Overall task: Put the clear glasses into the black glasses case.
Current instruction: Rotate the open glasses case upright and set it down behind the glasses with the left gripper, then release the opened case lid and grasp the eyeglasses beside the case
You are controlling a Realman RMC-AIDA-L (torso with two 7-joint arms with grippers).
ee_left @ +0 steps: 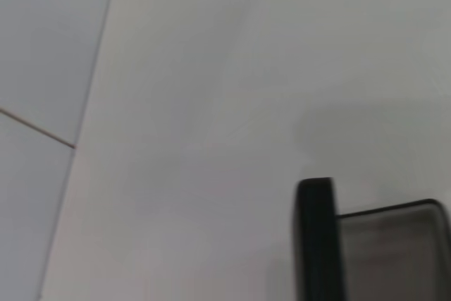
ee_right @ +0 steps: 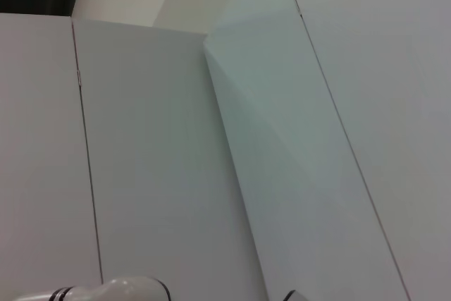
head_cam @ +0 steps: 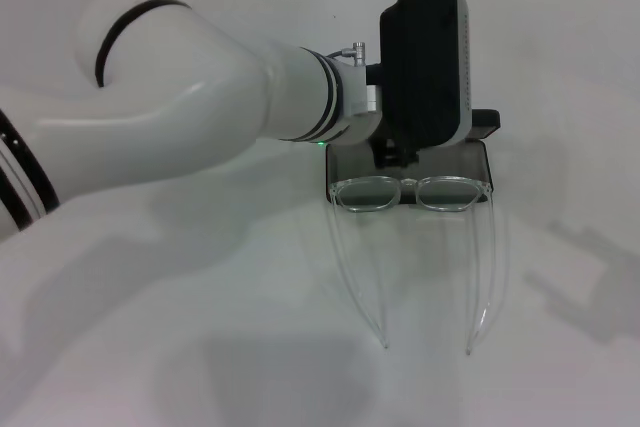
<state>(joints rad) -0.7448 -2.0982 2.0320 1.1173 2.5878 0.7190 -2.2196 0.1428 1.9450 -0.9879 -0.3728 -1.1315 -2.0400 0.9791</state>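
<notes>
The clear glasses (head_cam: pixel 410 193) sit front-up at the near edge of the open black glasses case (head_cam: pixel 345 159), temple arms unfolded and trailing onto the table (head_cam: pixel 200 347). The left gripper (head_cam: pixel 395 155) hangs over the bridge, presumably to seat them; its finger state cannot be told. Right gripper unseen.

We see left arm (head_cam: pixel 180 97) reaching across from left side, forearm roughly level, wrist bent downward. Left tool (head_cam: pixel 395 155) pointing down, black housing hiding fingers; finger state unreadable. Right arm not in head view; we place it off to side, wrist camera aimed upward.
</notes>
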